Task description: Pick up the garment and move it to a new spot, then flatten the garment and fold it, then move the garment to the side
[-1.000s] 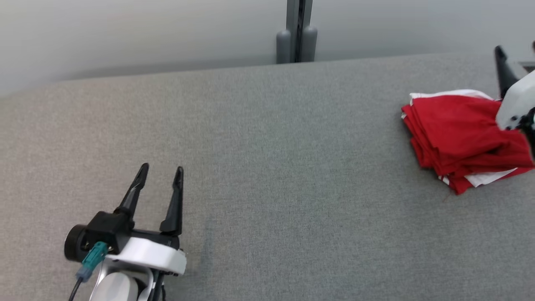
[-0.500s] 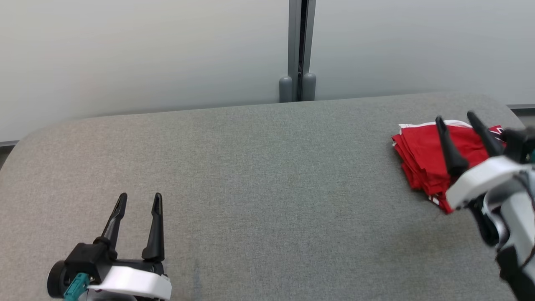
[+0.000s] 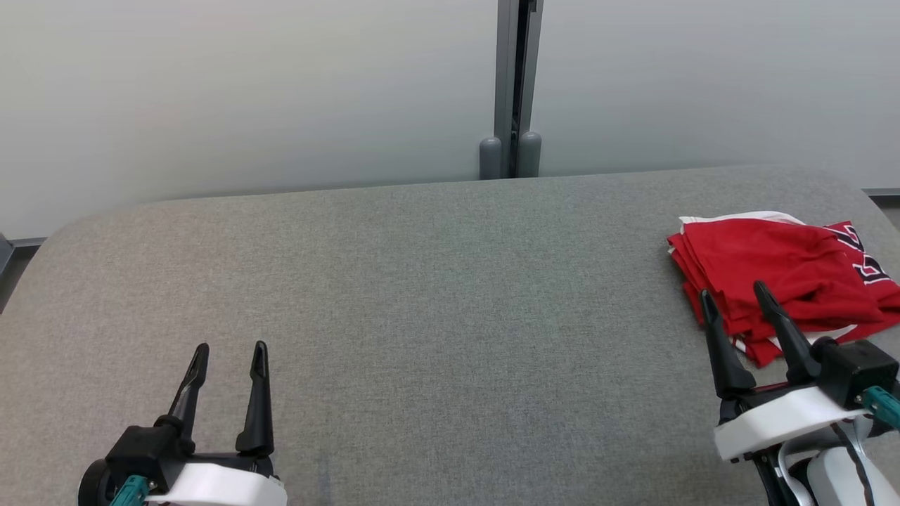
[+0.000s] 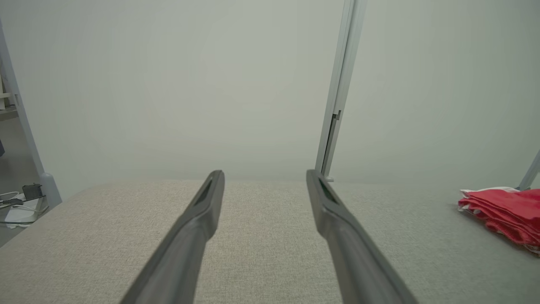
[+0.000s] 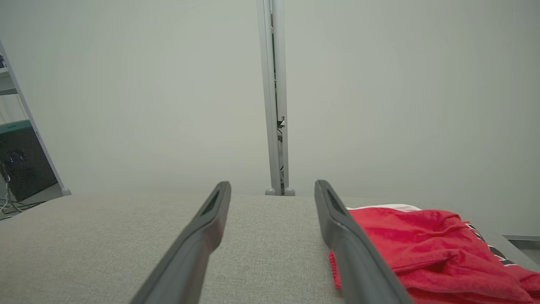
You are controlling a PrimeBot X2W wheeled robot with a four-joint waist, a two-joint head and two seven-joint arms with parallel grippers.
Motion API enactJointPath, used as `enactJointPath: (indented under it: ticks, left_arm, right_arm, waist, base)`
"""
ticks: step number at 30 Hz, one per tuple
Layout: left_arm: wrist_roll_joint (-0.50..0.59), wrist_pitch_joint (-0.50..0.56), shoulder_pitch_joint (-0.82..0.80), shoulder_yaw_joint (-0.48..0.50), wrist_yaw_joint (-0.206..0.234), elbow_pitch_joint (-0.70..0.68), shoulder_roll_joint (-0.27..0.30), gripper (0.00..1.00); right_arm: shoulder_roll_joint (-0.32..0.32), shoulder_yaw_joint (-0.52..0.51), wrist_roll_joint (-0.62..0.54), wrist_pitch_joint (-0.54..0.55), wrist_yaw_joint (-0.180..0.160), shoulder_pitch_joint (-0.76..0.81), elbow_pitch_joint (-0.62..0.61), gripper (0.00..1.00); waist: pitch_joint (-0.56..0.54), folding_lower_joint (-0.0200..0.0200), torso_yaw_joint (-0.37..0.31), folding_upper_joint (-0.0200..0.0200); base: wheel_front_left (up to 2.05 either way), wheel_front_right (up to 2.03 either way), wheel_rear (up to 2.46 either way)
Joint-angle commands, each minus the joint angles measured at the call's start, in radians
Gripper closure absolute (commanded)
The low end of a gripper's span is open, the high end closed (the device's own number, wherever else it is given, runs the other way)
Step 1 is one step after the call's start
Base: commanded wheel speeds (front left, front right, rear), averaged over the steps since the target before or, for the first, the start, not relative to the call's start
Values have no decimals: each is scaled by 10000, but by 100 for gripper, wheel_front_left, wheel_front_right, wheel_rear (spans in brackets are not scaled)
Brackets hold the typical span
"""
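Both hands gape empty, the left hand point(image 3: 231, 346) well apart from and the right hand point(image 3: 732, 289) just beside the folded garment point(image 3: 766, 256) at the surface's point(image 3: 450, 316) right end; setting aside looks done, so next just keep clear.

The head camera looks down across the table point(image 3: 436, 295) to its far edge; both wrist cameras skim low toward it — all share the post point(image 3: 517, 84) and garment point(image 3: 766, 267).
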Motion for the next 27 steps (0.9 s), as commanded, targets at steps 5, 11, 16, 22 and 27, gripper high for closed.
enactJointPath:
  ticks: [5,11,16,22,27]
  left_arm:
    - [170,-13,119,154,20,52,-48,0]
    - [314,-13,126,272,-42,244,-111,0]
    - [376,-13,-8,316,-169,382,-159,0]
    - [425,-13,-76,414,-241,447,-202,0]
    - [485,-13,-94,464,-273,459,-224,0]
  right_arm:
    - [262,-310,-359,-41,1,416,-444,0]
    - [577,-654,-532,-41,1,650,-432,0]
    - [718,-733,-577,-41,1,709,-349,0]
    - [884,-660,-578,-43,1,718,-322,0]
    - [885,-568,-531,-43,1,709,-300,0]
  waist:
    - [46,0,75,-1]
    - [73,0,186,-1]
    - [103,0,226,-1]
    - [112,0,203,-1]
    - [105,0,185,-1]
  base:
    - [0,0,0]
    - [0,0,0]
    - [0,0,0]
    - [0,0,0]
    - [0,0,0]
